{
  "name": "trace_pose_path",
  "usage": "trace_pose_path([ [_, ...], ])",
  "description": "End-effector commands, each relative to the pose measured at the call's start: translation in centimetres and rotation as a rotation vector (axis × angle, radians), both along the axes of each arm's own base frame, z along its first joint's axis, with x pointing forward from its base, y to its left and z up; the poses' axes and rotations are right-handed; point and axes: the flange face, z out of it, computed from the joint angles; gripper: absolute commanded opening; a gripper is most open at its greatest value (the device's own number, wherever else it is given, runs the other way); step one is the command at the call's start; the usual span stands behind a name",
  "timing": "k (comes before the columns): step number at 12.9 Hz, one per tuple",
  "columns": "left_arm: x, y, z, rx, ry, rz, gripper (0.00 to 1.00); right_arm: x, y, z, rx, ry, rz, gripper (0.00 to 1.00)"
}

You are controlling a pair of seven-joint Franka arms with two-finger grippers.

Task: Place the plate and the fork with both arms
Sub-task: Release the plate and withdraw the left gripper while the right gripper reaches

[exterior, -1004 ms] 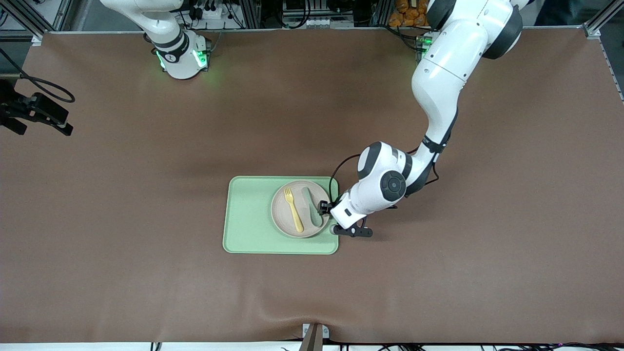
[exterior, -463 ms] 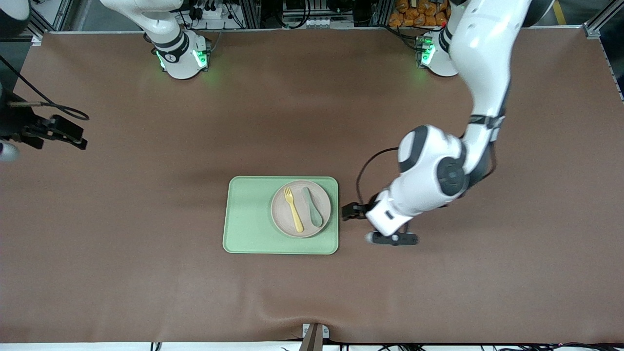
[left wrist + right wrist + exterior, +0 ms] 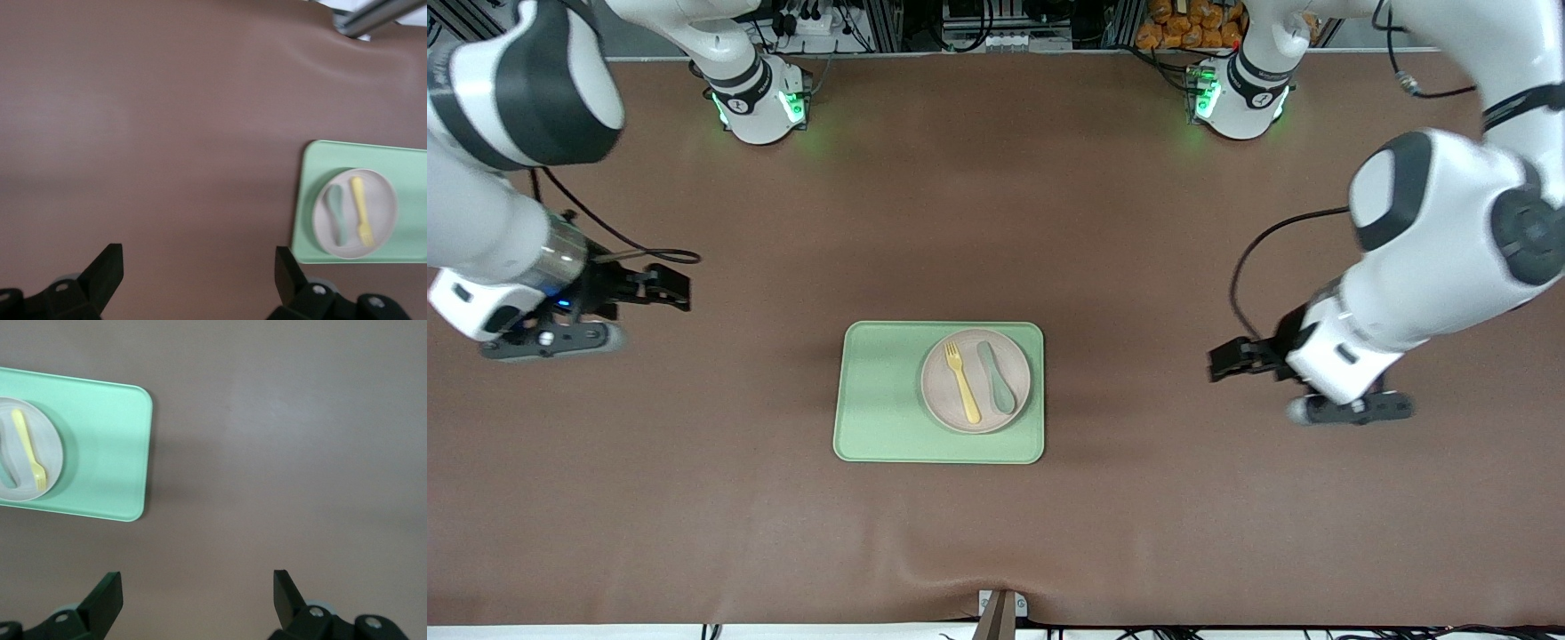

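We see a wide bench (image 3: 996, 222) covered by a matte brown mat, evenly lit, with soft shadows lying on it. Near the edge closest to the front camera the mat has a shallow wrinkle (image 3: 925, 569), and a small metal bracket (image 3: 1000, 609) sits at that edge. Along the farthest edge runs an aluminium frame (image 3: 889, 27) with black cables (image 3: 978, 22) and a white power strip (image 3: 814, 22) among them. A heap of orange packets (image 3: 1169, 22) shows just past that edge, toward the left arm's end. A silver frame post (image 3: 1516, 49) stands at the bench's corner there.
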Motion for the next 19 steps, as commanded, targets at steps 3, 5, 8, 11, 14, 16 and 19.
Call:
trace_pose_path([
  [3,-4.9,7.1,7.8,0.053,0.019,0.050,1.00,0.6,10.9,-5.6,0.043,-0.005,0.126,1.00],
  [5,-6.6,8.8,9.9,0.068,0.003,0.046,1.00,1.1,14.7,-8.6,0.076,-0.041,0.150,1.00],
  [8,-9.4,10.3,11.2,0.078,-0.013,0.006,1.00,2.2,19.2,-13.2,0.095,-0.101,0.206,1.00],
  [11,-12.6,11.3,11.3,0.134,-0.018,0.013,1.00,2.4,24.0,-17.5,0.091,-0.112,0.247,1.00],
  [14,-13.6,10.1,11.6,0.152,-0.009,-0.003,1.00,2.3,27.6,-21.9,0.118,-0.171,0.210,0.94],
  [16,-13.9,9.9,11.7,0.154,-0.002,-0.004,1.00,2.0,28.4,-23.8,0.105,-0.176,0.235,0.77],
  [19,-14.0,9.9,11.9,0.189,0.006,-0.009,1.00,1.3,28.9,-26.3,0.072,-0.151,0.259,0.68],
])
